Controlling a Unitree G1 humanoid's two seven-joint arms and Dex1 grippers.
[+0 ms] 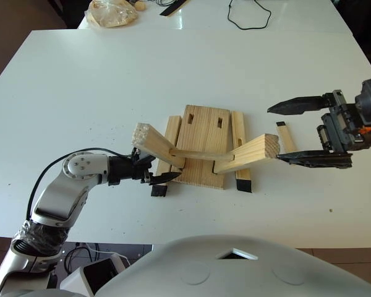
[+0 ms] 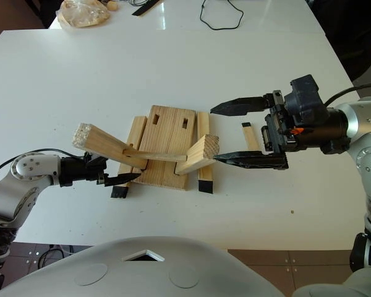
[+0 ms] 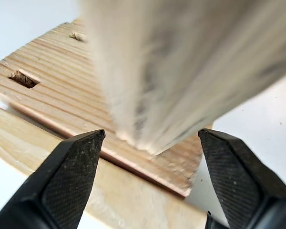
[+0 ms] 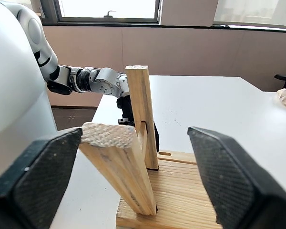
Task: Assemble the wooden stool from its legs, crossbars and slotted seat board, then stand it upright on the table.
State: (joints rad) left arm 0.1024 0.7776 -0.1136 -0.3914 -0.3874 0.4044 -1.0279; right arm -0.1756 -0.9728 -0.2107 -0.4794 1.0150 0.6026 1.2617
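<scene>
Seat board (image 1: 201, 133) of pale, striped pine lies flat at the middle of the white table (image 1: 80, 93), with two dark rectangular slots showing near its far edge. Two thick square legs rise from it and lean outward. The left-hand leg (image 1: 151, 141) tilts toward the upper left of the frame and the right-hand leg (image 1: 253, 151) toward the right, and a thin crossbar (image 1: 198, 154) joins them. Flat on the table against each long side of the board lies a loose bar with a black tip, one on the left (image 1: 170, 133) and one on the right (image 1: 240, 127). A short piece (image 1: 286, 137) lies just right of those.

The left tool (image 3: 151, 134) is spread open beside the base of the left-hand leg and grips nothing. That leg is a blur in the wrist view and hides one finger from above. The right tool (image 1: 274, 134) is released wide, its lower finger just beside the right-hand leg's top end. Whether the legs' feet sit in slots cannot be made out.
</scene>
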